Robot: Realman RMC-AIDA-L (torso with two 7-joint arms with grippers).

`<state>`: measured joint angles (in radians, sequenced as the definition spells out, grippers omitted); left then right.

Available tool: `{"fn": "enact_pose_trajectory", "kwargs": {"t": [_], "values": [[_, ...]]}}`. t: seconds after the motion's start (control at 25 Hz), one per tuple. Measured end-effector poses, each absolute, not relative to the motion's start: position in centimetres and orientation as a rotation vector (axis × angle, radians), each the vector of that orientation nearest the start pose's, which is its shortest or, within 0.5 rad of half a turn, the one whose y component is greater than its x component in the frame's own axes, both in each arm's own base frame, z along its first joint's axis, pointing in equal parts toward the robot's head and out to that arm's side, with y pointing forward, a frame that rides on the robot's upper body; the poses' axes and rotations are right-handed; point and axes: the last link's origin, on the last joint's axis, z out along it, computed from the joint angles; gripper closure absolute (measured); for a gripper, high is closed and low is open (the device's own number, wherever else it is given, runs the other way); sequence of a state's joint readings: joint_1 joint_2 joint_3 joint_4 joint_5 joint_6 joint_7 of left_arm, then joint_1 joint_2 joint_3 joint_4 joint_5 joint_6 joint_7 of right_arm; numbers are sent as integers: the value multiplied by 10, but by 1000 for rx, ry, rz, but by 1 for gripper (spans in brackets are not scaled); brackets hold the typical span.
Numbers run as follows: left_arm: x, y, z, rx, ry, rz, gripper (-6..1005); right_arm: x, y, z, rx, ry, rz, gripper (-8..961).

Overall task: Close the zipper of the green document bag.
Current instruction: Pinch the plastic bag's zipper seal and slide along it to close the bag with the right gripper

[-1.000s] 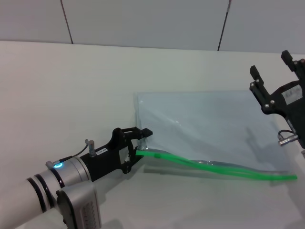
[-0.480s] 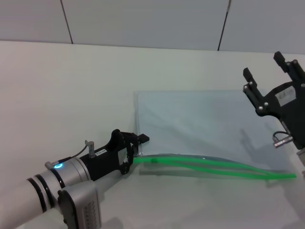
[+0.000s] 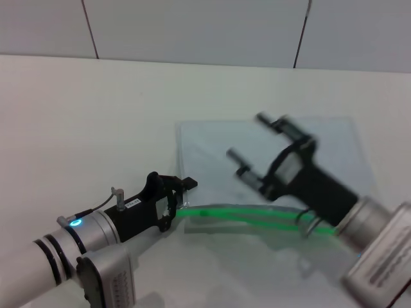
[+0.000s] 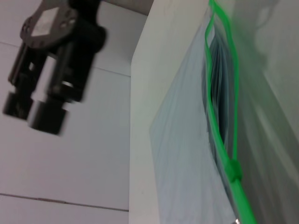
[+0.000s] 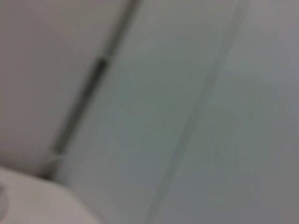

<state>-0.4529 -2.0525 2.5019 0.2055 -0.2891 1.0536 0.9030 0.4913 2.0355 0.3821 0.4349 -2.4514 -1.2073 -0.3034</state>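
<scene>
The document bag (image 3: 212, 151) lies flat on the white table, pale blue and translucent. Its zipper (image 3: 247, 215) runs along the near edge, its two green strips parted (image 4: 211, 88), and the small slider (image 4: 233, 171) sits near the left end. My left gripper (image 3: 178, 196) is shut on the bag's near-left corner, at the zipper's end. Hovering over the middle of the bag, my right gripper (image 3: 245, 135) is open and holds nothing. It also shows in the left wrist view as the right gripper (image 4: 49, 65). Blurred wall panels fill most of the right wrist view.
The white table (image 3: 96, 115) stretches left and behind the bag. A panelled wall (image 3: 192, 25) stands at its back edge. My right forearm (image 3: 379, 247) crosses the bag's near-right part and hides that end of the zipper.
My right arm has swung from the far right in over the middle of the bag. The left gripper has shifted slightly left with the bag's corner, and the zipper lies straighter.
</scene>
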Motion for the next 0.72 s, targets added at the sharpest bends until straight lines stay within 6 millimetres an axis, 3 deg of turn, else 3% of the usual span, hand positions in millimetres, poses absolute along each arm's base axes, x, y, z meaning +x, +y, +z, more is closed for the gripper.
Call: {"fn": "enact_pose_trajectory", "kwargs": {"t": [0.2,0.4,0.72], "values": [[-296,293,-99,-2055,1021,19,951,206,277,-122,-2272,-386,766,275],[-298,293,-97,-2052,1015,26,951,204,266,-134,-2408,-396,795,275],[-297,293,-96,-2041,1029,24,951,210,269,-153,-2499,-505,610,275]]}}
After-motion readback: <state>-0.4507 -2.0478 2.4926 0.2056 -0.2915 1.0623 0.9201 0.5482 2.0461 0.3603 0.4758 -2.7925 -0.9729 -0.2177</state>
